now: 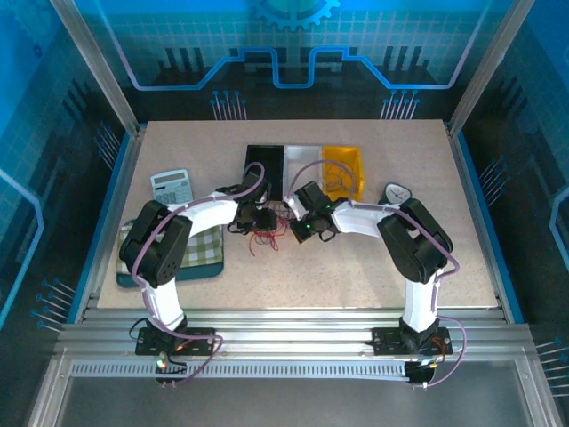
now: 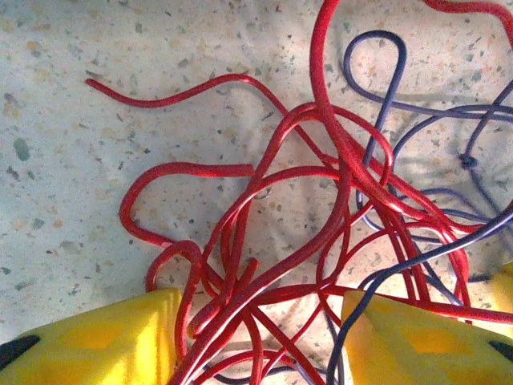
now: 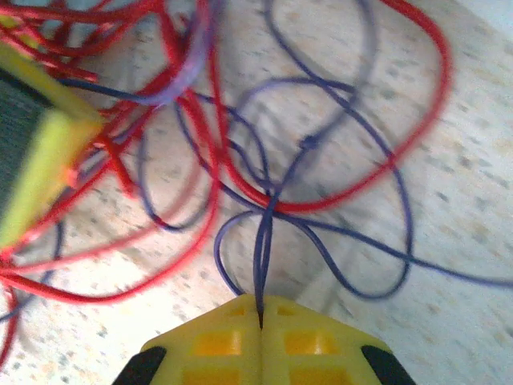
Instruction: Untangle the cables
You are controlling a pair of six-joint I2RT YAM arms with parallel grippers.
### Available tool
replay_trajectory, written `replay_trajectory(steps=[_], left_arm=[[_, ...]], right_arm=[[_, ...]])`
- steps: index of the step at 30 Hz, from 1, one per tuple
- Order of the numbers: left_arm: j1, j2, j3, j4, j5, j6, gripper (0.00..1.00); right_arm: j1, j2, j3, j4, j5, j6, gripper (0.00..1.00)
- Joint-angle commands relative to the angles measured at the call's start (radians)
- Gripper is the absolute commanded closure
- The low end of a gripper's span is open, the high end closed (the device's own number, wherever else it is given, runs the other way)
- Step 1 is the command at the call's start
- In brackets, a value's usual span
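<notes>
R end effector (image 3: pixel 260 306) pinching blue cable (image 3: pixel 263 257) | L end effector (image 2: pixel 262 303) spread, red cables (image 2: pixel 200 169) between

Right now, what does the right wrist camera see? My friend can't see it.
The right gripper is shut on a blue wire. Red wires tangle with it on the speckled table.

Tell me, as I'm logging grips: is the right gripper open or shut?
Shut on a blue-purple cable: the right gripper has yellow fingers meeting with no gap, pinching the doubled strand.
</notes>
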Motion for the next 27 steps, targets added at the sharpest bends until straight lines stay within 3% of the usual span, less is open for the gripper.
replay_trajectory(steps=[1, 9, 18, 21, 27], left_arm=[[-0.003, -0.028, -0.028, -0.025, -0.013, -0.017, 0.43], [0.003, -0.025, -0.048, 0.011, -0.004, -0.027, 0.37], [0.004, -0.01, -0.053, 0.017, -0.025, -0.036, 0.38], [0.005, -0.008, -0.05, -0.014, -0.092, -0.055, 0.45], [0.014, -0.015, -0.061, -0.075, -0.231, -0.095, 0.75]], right_arm=[[-0.095, -0.095, -0.094, 0.054, 0.066, 0.119, 1.0], [-0.345, -0.306, -0.327, 0.119, 0.111, 0.42, 1.0], [-0.45, -0.43, -0.384, 0.029, 0.232, 0.479, 1.0], [-0.493, -0.461, -0.397, 0.008, 0.265, 0.499, 1.0], [-0.601, -0.492, -0.425, -0.008, 0.227, 0.544, 1.0]])
